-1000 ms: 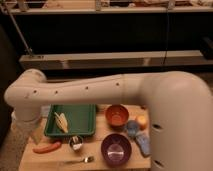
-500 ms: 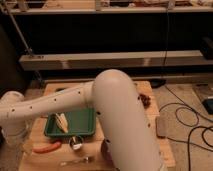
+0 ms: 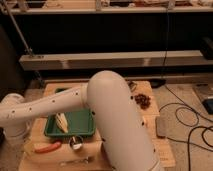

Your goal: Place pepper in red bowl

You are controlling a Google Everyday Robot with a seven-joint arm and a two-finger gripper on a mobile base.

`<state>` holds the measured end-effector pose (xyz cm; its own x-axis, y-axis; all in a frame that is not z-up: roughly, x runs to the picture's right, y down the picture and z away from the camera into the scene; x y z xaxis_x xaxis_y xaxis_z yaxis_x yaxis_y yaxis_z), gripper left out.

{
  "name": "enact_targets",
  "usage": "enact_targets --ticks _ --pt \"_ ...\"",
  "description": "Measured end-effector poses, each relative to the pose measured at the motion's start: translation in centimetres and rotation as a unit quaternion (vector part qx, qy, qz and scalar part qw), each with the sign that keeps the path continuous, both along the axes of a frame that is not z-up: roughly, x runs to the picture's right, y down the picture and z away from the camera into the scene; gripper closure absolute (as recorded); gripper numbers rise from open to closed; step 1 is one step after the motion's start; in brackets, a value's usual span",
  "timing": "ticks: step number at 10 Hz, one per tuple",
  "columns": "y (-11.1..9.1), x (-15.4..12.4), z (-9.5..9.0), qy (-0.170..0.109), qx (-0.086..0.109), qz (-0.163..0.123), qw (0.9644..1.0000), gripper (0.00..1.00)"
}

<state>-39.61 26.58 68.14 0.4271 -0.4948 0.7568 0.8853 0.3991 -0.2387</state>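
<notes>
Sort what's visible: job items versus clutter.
Job: pepper, front left; red bowl not visible; gripper at the far left.
Lying about: green tray, pale ribbed item in it, small cup, fork, dark cluster at right.

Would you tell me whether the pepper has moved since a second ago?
No. The pepper still lies by the green tray's front-left corner; the hand is just left of it.
</notes>
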Motion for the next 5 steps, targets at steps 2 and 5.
enact_targets --ticks 2,5 --pt "0.4 2.3 0.6 0.045 -0.009 0.017 0.9988 0.35" --pt "0.7 5.8 1.1 0.100 0.003 0.040 0.9942 0.35"
